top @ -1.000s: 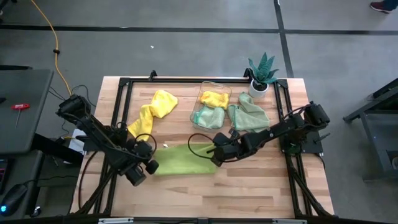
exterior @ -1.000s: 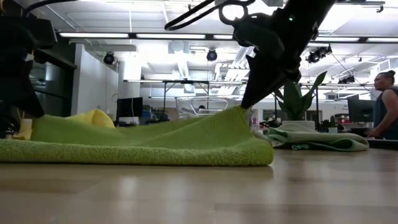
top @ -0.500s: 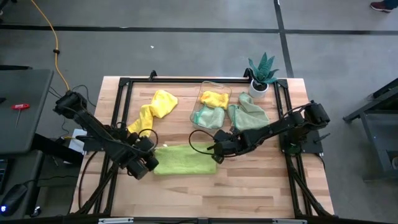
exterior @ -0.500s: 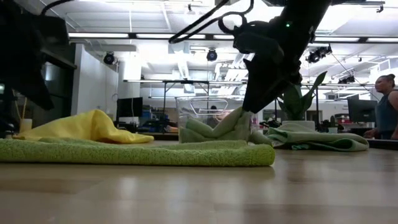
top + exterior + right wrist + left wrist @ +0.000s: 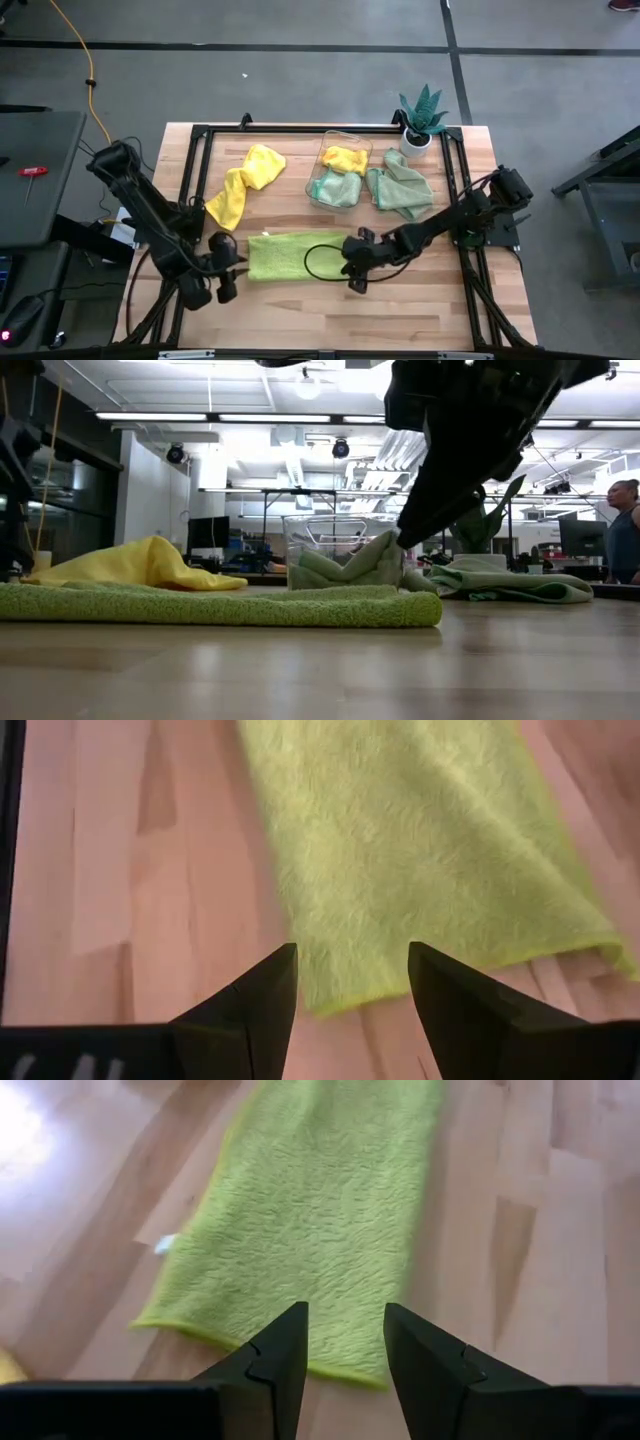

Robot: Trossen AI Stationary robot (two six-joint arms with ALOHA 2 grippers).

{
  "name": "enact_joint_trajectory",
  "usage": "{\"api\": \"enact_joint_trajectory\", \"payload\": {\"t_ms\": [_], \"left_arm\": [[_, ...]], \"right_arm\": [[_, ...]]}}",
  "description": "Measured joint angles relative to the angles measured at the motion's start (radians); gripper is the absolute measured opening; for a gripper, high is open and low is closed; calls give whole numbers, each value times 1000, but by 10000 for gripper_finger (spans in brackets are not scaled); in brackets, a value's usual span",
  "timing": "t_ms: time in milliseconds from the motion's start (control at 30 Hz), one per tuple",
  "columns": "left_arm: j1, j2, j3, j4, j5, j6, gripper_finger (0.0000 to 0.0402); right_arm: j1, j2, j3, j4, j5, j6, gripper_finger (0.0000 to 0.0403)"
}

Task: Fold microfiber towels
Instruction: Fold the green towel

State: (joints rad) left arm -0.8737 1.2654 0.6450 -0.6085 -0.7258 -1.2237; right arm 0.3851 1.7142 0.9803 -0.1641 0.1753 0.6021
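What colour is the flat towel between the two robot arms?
Lime green towel; the high view shows it best.

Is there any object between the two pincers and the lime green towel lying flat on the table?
Nothing visible does. The left pincer and right pincer are open, each just off one end of the lime green towel, with only bare table between.

The high view looks straight down from well above on the whole table point(image 5: 400, 310), while the low view sits at table-top height near the front edge and faces level across it into the room. Each wrist view looks from close above, past its own fingers, at one short end of the lime green towel point(image 5: 290, 255), which both share with the high view. The low view sees that towel edge-on.
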Motion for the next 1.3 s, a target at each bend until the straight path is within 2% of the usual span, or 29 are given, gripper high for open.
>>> {"api": "enact_joint_trajectory", "payload": {"t_ms": [133, 333, 567, 700, 833, 1000, 1300], "left_arm": [[8, 99, -32, 131, 5, 35, 123], [41, 257, -32, 320, 40, 229, 118], [68, 380, -29, 459, 138, 215, 118], [56, 400, -27, 505, 165, 176, 117], [33, 398, -27, 526, 168, 172, 117], [28, 396, -28, 523, 169, 188, 117], [27, 345, -32, 504, 240, 339, 117]], "right_arm": [[-1, 0, -12, 42, 42, -25, 185], [0, 17, -13, 77, -2, -205, 185], [2, 91, -13, 111, -47, -221, 185], [7, 119, -13, 116, -109, -180, 183], [48, 121, -13, 50, -166, -166, 183], [95, 118, -13, 3, -146, -144, 183], [115, 117, 11, -30, -158, -85, 183]]}}
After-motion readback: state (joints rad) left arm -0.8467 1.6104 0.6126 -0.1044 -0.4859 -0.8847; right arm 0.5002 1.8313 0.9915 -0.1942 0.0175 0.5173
